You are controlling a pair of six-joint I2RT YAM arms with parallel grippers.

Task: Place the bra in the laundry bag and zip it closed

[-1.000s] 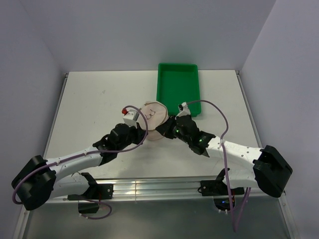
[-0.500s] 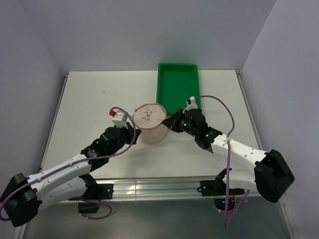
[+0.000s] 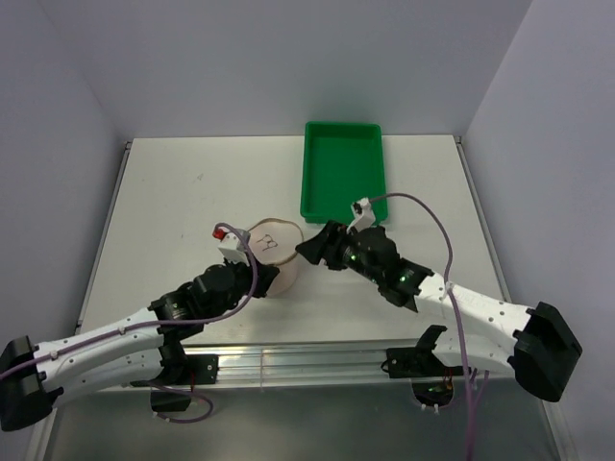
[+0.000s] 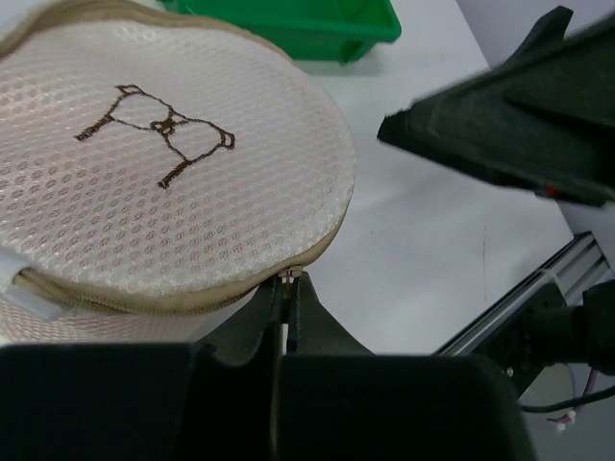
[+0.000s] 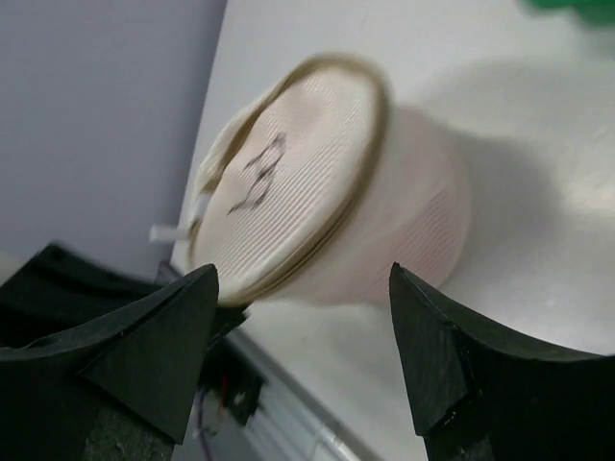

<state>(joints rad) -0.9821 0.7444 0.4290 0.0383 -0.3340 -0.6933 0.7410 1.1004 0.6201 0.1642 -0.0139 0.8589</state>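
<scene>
The laundry bag (image 3: pixel 273 252) stands on the table as a round cream mesh drum with a brown printed mark on top (image 4: pixel 163 134). A tan zipper runs round its rim. My left gripper (image 4: pixel 288 286) is shut on the small metal zipper pull (image 4: pixel 288 277) at the bag's near edge. My right gripper (image 5: pixel 301 276) is open just right of the bag (image 5: pixel 317 192), its fingers apart with nothing between them. The bra is hidden; only a pink tint shows through the mesh wall.
A green tray (image 3: pixel 343 173) sits at the back of the table, just behind the right gripper (image 3: pixel 309 250). The metal rail at the table's near edge (image 3: pixel 307 357) runs under both arms. Grey walls close in on the left and right.
My right gripper has opened and let go of the bag's right side. The left arm has drawn back toward the near edge, and the bag has shifted left and nearer with it.
</scene>
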